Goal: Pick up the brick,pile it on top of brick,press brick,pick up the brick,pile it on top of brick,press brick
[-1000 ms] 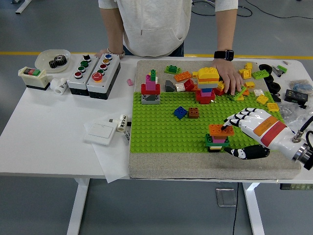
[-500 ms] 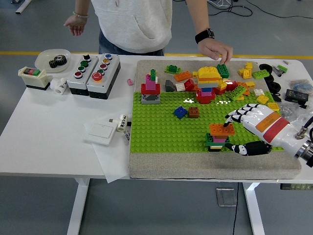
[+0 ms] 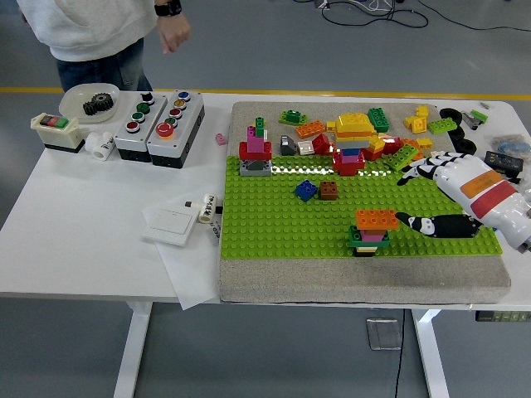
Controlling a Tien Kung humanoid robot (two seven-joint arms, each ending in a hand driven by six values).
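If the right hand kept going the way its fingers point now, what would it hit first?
The right hand points left and slightly away across the green baseplate. Its upper fingers aim at the loose bricks near the yellow-topped stack; probably those first, though height is unclear.

I see open green baseplate (image 3: 274,220) across the lower left and centre of the frame. The orange-topped stack (image 3: 371,231) blocks the lower right. Loose bricks (image 3: 398,141) and the yellow-topped tower (image 3: 352,143) crowd the upper right; the pink tower (image 3: 255,150) obstructs the upper left corner.
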